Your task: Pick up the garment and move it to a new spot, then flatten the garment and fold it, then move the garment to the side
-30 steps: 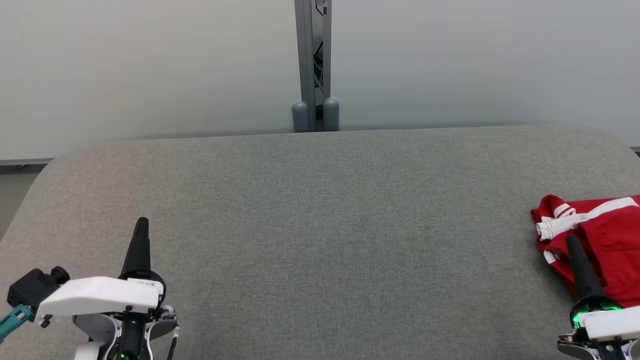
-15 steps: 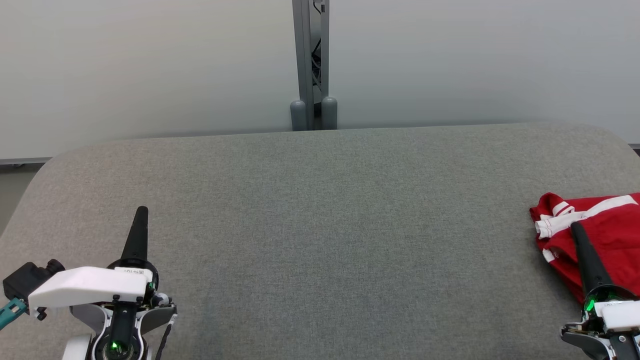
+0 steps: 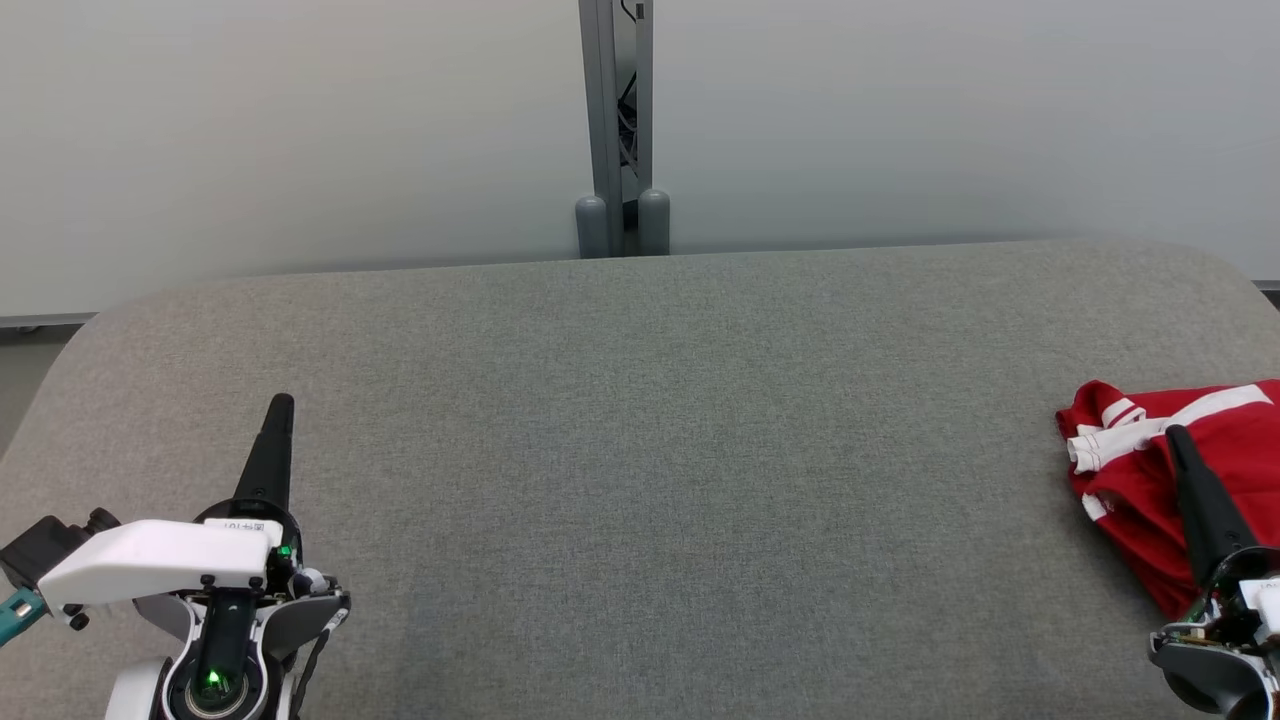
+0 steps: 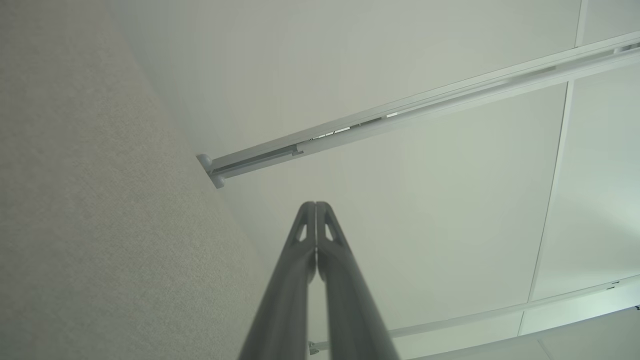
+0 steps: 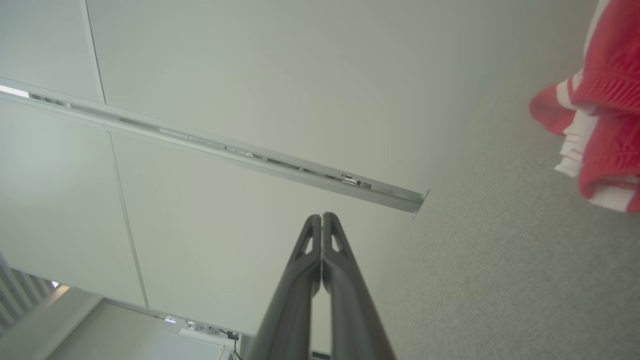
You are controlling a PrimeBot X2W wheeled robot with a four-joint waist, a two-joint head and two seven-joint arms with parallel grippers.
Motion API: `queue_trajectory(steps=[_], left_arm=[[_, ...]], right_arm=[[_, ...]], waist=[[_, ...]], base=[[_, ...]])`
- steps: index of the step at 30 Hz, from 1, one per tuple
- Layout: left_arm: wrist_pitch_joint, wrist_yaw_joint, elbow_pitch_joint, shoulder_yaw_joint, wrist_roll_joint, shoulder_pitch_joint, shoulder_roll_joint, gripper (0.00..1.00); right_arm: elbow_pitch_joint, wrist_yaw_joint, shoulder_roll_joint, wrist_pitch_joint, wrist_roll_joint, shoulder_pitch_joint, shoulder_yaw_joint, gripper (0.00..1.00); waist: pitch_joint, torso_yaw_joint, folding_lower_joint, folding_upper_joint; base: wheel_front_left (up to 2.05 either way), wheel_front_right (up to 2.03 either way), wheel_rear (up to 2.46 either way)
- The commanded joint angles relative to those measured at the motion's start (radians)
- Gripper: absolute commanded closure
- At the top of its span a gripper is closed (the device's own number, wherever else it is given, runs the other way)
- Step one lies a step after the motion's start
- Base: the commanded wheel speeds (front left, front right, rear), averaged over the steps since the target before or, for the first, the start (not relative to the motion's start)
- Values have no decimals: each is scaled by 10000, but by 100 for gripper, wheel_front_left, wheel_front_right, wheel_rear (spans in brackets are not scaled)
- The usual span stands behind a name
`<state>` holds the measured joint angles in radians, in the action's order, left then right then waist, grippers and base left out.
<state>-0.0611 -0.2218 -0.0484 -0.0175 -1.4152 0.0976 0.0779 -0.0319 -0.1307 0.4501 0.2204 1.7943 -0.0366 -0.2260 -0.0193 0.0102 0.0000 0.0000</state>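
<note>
The red and white garment (image 3: 1125,505) lies loosely folded by the right edge of the grey table (image 3: 640,450). Our right gripper (image 3: 1177,435) is beside it, pressed shut on nothing. Our left gripper (image 3: 281,402) is shut too, near the left edge. Lots of open table lies between them.

Body check, for your log. The left gripper (image 3: 281,405) tapers to one long, dark point. Its wrist carries a white cover (image 3: 150,565) with small dark screws (image 3: 207,580) and a printed label (image 3: 240,527) you can't read at this size. Below it sits a round black hub with a green light (image 3: 212,682). You'll see a black block (image 3: 40,548), a teal connector (image 3: 15,608) and a thin black cable (image 3: 315,670) beside it.

The right gripper (image 3: 1175,432) is the same dark taper on a grey shell (image 3: 1200,670). Up close the fingers (image 4: 345,300) are matte grey, with triangular cut-outs (image 4: 301,232) near the tips.
</note>
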Motion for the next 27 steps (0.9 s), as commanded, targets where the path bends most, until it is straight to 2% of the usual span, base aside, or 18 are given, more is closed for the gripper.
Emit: queue_trajectory(steps=[1, 27], left_arm=[[-59, -56, -113, -100, -189, 247, 11, 100], [-559, -168, -362, -519, -1841, 502, -245, 100]], right_arm=[[-1, -1, 146, 95, 311, -176, 17, 100], [-297, 0, 683, 396, 2810, -444, -425, 100]], waist=[[4, -5, 0, 0], [88, -101, 0, 0]], base=[[0, 0, 0], [0, 0, 0]])
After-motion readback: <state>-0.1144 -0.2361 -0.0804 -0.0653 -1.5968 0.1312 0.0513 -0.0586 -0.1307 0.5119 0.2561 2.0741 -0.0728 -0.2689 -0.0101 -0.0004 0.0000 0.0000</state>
